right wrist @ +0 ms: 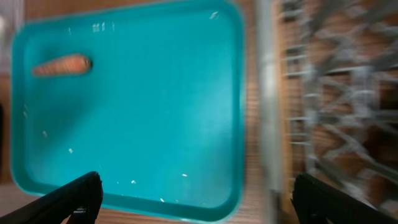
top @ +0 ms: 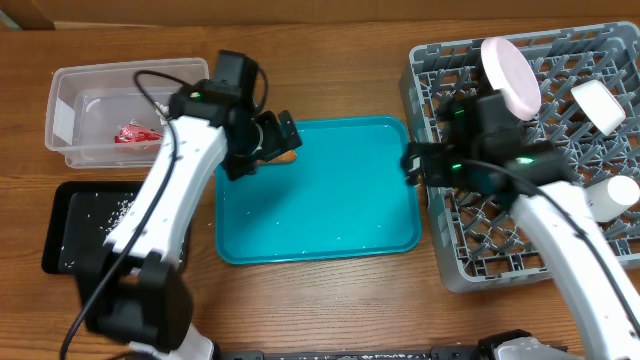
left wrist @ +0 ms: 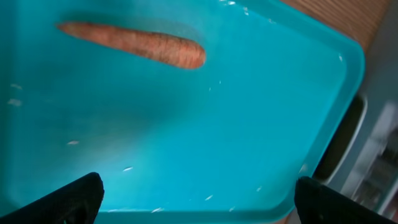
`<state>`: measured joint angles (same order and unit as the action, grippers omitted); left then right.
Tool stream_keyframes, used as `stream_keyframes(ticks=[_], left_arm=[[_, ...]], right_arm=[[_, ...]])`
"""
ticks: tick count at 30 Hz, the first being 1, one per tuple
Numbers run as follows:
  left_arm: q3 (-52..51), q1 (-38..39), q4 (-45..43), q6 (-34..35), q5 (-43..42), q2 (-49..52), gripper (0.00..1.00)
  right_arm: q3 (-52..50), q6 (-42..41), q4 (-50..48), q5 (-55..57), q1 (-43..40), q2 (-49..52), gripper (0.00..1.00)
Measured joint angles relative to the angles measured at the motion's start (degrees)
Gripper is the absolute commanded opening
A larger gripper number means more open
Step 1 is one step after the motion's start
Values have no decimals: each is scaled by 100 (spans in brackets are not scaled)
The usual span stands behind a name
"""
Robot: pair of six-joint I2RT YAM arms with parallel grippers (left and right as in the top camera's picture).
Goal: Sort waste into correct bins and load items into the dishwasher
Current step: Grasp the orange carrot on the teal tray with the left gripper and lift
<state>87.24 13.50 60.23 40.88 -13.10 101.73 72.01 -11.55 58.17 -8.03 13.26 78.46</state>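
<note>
Left gripper (left wrist: pixel 199 204) hangs wide open and empty; I see the small orange carrot piece (left wrist: pixel 137 45) beyond its fingertips, untouched, on the large teal plastic tray (left wrist: pixel 261 130) mid-desk. Right gripper (right wrist: pixel 199 200) looks open too, though blurred.

A carrot piece (right wrist: pixel 62 64) lies at upper left in the teal tray (right wrist: pixel 155 124), a blurred grey rack (right wrist: pixel 329 93) just beside.

Left arm (top: pixel 165 190) stretched from near edge toward far-left corner, left gripper (top: pixel 278 138) spread wide, right arm (top: pixel 560 225) angled from near-right corner, right gripper (top: pixel 415 163) likewise spread.
</note>
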Motion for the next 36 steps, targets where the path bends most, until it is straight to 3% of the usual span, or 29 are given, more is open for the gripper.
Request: stream_keyframes(ticks=[7,18,22,24,28,30,36], left_arm=[[-9,42,-914,1692,-11,903,100],[-9,39,-1097,2876,352,1722,98],[-9,37,-1078,3112,455,1941,76],[-9,35,-1060,3167,498,1945,55],[-9,35,-938,3215,588,1958,23],[-9,35,-846,3230,592,1963,17],[9,-9,-245,3080,603,1963,16]], right_arm=[[321,2,702,17,-645,-492,100],[321,-2,737,13,-691,-470,100],[321,0,732,13,-691,-468,100],[321,2,734,13,-691,-468,100],[321,0,728,13,-691,-468,100],[321,0,730,13,-691,-468,100],[321,0,723,13,-691,-468,100]])
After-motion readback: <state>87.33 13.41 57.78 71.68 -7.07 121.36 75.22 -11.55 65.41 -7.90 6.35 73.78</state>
